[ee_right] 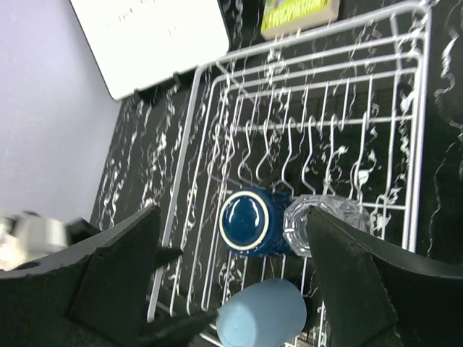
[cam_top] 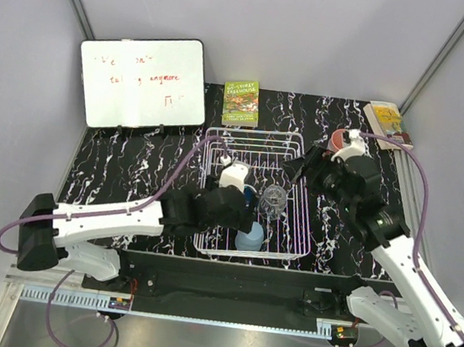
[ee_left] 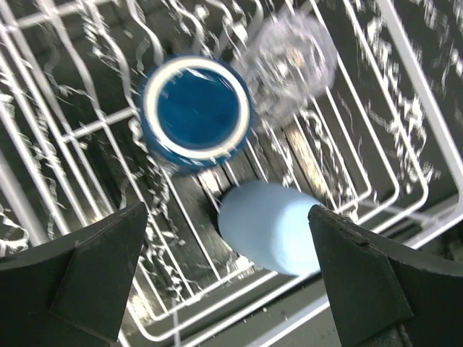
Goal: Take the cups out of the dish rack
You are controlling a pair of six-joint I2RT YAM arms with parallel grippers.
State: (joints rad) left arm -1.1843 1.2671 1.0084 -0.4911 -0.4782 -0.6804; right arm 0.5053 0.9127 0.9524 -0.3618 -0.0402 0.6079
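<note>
I see L tool (ee_left: 228, 238) wide, empty, over light blue cup (ee_left: 268, 224): base up, axis approx vertical, near end of dish rack (cam_top: 303, 216). Dark blue cup (ee_left: 195, 112), clear glass (ee_left: 293, 58) stand just behind. R tool (ee_right: 231, 217) wide, empty.

Dk-blue cup (ee_left: 195, 108), clear glass (ee_left: 293, 58), lt-blue cup (ee_left: 268, 225) in white rack (ee_right: 311, 36), prob. inverted.

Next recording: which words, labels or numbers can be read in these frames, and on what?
"anymore": red handwriting on the whiteboard; the words around it are too faint to read.
Title on the green book: too small to read.
Cover of the yellow book: blurred, unreadable.
Nothing else shows text.
</note>
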